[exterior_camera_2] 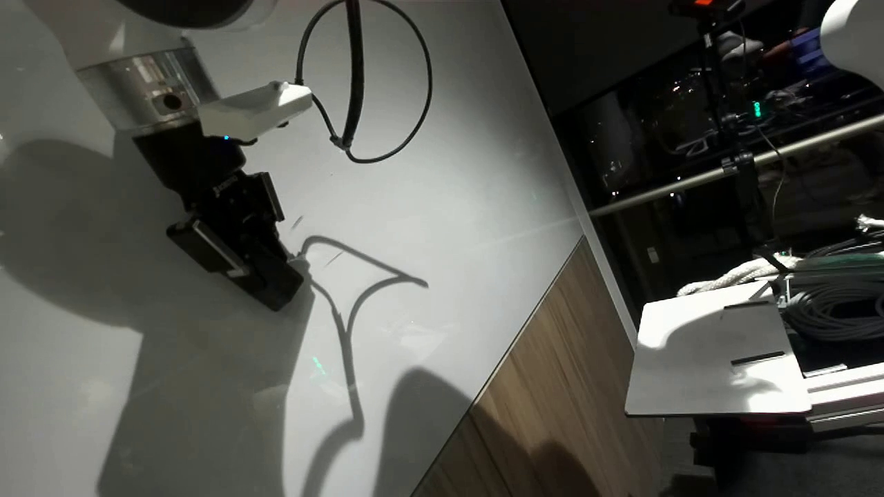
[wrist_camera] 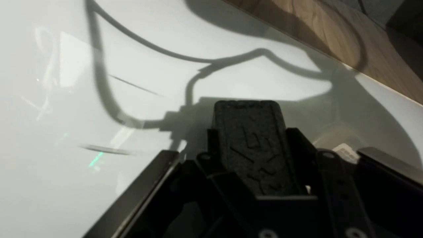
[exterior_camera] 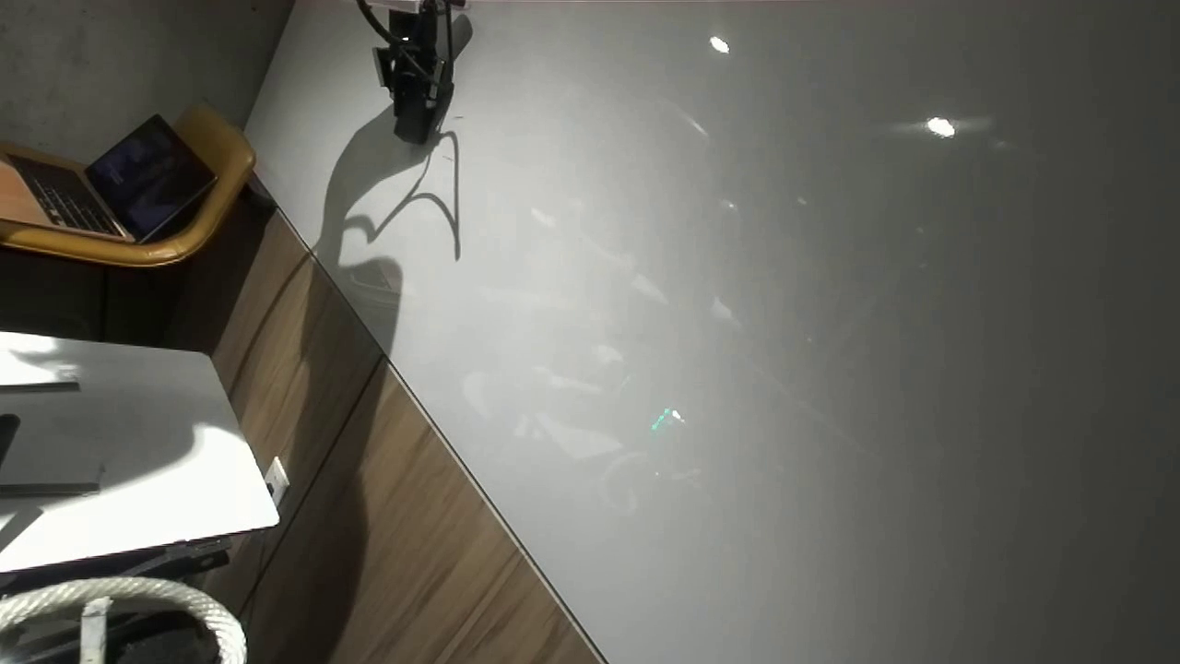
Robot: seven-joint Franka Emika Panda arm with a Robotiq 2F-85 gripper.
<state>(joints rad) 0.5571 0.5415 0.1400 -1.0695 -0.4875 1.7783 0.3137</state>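
Note:
My gripper (wrist_camera: 252,142) is shut on a dark grey block like a board eraser (wrist_camera: 248,119), with its fingers on both long sides. The block's face bears thin black lines. In an exterior view the gripper (exterior_camera_2: 257,252) holds the block (exterior_camera_2: 276,284) close to a large glossy white board (exterior_camera_2: 469,228); I cannot tell whether it touches. It also shows small in an exterior view, with the gripper (exterior_camera: 415,92) near the board's top. Two thin dark strokes lie on the board beside the gripper, an upper stroke (wrist_camera: 135,85) and a lower stroke (wrist_camera: 107,150).
A wood panel (exterior_camera_2: 545,373) borders the board. A white tabletop (exterior_camera_2: 711,359) stands beyond it. A chair (exterior_camera: 175,249) bears an open laptop (exterior_camera: 152,180). A black cable (exterior_camera_2: 425,83) loops by the arm, and shadows and light reflections cross the board.

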